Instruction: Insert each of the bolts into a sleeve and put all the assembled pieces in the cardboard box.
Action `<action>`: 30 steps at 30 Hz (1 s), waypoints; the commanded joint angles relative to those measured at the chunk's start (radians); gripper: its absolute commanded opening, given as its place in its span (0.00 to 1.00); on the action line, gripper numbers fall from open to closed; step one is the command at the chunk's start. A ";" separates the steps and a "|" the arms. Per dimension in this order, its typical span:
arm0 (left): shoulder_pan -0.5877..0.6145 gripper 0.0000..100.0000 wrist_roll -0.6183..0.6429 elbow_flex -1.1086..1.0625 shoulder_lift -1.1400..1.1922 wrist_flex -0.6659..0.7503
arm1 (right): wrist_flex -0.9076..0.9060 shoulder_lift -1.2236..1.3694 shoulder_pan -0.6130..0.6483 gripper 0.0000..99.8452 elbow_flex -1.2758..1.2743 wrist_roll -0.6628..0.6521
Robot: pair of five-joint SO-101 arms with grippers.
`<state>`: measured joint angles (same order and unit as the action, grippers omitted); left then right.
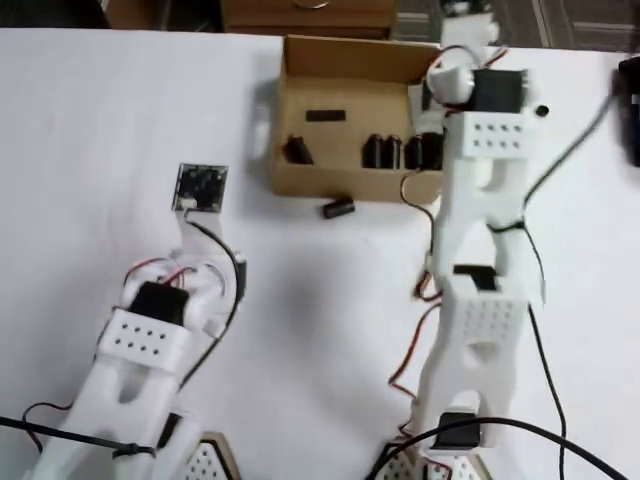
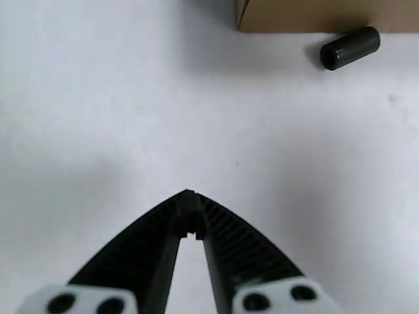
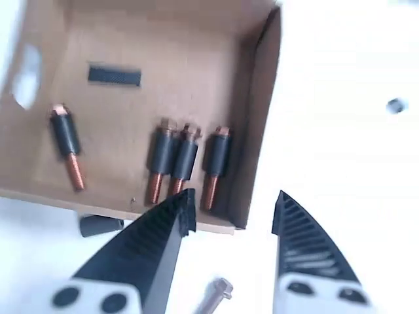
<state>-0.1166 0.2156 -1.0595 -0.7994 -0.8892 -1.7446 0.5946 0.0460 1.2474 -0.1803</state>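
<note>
The cardboard box [image 1: 300, 180] stands at the table's far middle, and several bolts in black sleeves [image 3: 185, 157] lie on its floor [image 3: 196, 85]. One loose black sleeve [image 1: 338, 207] lies on the table just in front of the box, and it is also the sleeve [image 2: 349, 48] beside the box corner [image 2: 294, 16]. My left gripper [image 2: 189, 196] is shut and empty, well short of that sleeve. My right gripper [image 3: 234, 201] hangs open above the box's near right corner. A bare silver bolt [image 3: 217, 294] lies on the table below it.
A flat black strip [image 3: 114, 75] lies inside the box. The left arm [image 1: 150, 330] sits at the near left, the right arm [image 1: 480, 250] stretches up the right side with cables trailing. A small dark speck [image 3: 395, 105] marks the table right of the box.
</note>
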 commanded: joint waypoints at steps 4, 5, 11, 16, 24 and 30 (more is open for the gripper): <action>-0.008 0.02 0.003 0.012 -0.023 0.012 | -0.024 -0.378 -0.036 0.18 -0.201 0.002; -0.008 0.02 0.003 0.012 -0.023 0.012 | -0.024 -0.437 -0.041 0.18 -0.278 0.003; -0.005 0.02 0.003 0.010 -0.023 0.011 | -0.018 -0.822 -0.008 0.18 -0.867 0.011; -0.002 0.02 0.003 0.005 -0.023 -0.003 | 0.064 -0.970 0.087 0.18 -1.227 -0.299; 0.068 0.02 0.002 0.005 -0.023 -0.060 | 0.062 -0.851 0.111 0.19 -1.352 -0.887; 0.117 0.02 0.002 0.005 -0.023 -0.060 | 0.039 -0.579 0.240 0.18 -1.277 -1.043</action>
<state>-0.0138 0.2156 -1.0595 -0.7994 -0.9429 -1.6970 -0.0836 0.2209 -0.0982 -1.1776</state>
